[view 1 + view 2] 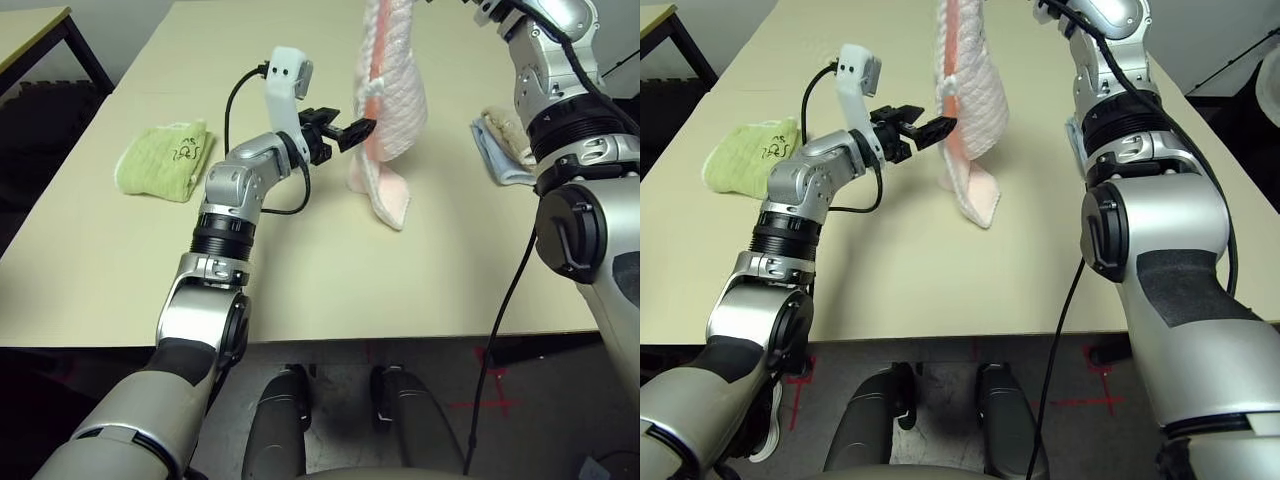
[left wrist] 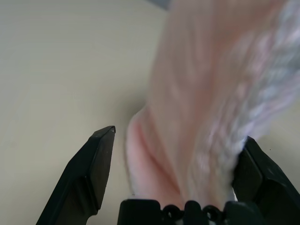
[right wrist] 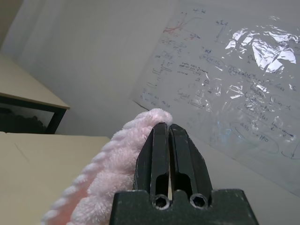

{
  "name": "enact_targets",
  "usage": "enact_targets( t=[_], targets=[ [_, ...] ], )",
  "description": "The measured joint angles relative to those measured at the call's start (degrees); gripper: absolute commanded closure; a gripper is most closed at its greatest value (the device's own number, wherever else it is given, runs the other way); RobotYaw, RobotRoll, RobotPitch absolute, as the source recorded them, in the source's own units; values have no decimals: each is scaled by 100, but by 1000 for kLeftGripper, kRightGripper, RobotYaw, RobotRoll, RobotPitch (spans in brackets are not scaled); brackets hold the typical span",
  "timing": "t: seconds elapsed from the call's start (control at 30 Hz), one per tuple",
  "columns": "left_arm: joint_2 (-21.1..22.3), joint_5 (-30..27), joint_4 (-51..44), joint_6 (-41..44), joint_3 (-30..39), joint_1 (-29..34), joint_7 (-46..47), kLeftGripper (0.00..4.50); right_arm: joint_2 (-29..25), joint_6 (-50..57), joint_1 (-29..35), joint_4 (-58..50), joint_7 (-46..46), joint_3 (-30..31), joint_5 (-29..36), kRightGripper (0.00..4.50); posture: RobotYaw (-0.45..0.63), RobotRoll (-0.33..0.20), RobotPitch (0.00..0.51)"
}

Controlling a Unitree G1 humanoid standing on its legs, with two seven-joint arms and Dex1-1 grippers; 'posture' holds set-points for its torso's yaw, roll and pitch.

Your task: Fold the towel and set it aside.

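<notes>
The pale pink towel [image 1: 390, 90] hangs in a long bunch over the middle of the table, and its lower end rests on the tabletop [image 1: 388, 205]. My right gripper [image 3: 168, 127] is raised high at the back and is shut on the towel's top edge [image 3: 140, 122]. My left gripper [image 1: 352, 130] reaches in from the left at mid height and stands open. The hanging towel [image 2: 211, 93] lies between its fingers, close against one finger [image 2: 255, 168], while the other finger [image 2: 96, 161] stands apart from the cloth.
A lime-green folded towel [image 1: 165, 158] with black writing lies at the table's left. Beige and light-blue folded towels [image 1: 503, 140] sit at the right, behind my right arm. A dark-framed side table [image 1: 40, 40] stands at far left. A black cable [image 1: 235, 110] loops by my left wrist.
</notes>
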Motion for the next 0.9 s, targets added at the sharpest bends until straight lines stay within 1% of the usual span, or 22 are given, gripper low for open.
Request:
enact_targets(
  t=[0.13,0.27,0.33,0.47,0.67,0.8,0.9],
  targets=[
    [277,238,421,-213,-28,1,45,0,-109,3,-67,6,-35,1,-11,4444,35,0,163],
    [813,386,429,-383,-44,39,-253,0,-369,2,-225,9,-98,-6,-20,4444,37,0,163],
    [964,482,430,-459,-96,114,-387,0,-431,2,-233,19,-132,-10,-21,4444,36,0,164],
    [1156,702,426,-729,-313,382,-711,0,-408,2,-233,48,-148,-3,-26,4444,41,0,164],
    [1376,691,59,-416,-377,604,-1359,0,-349,2,-233,50,-156,-2,-27,4444,50,0,161],
    [1430,751,-62,-381,-423,810,-1400,0,-322,-3,-233,50,-161,-1,-28,4444,49,0,155],
    [1415,735,-86,-182,-422,957,-1419,0,-321,-6,-233,50,-161,-1,-27,4444,48,0,152]
  ],
)
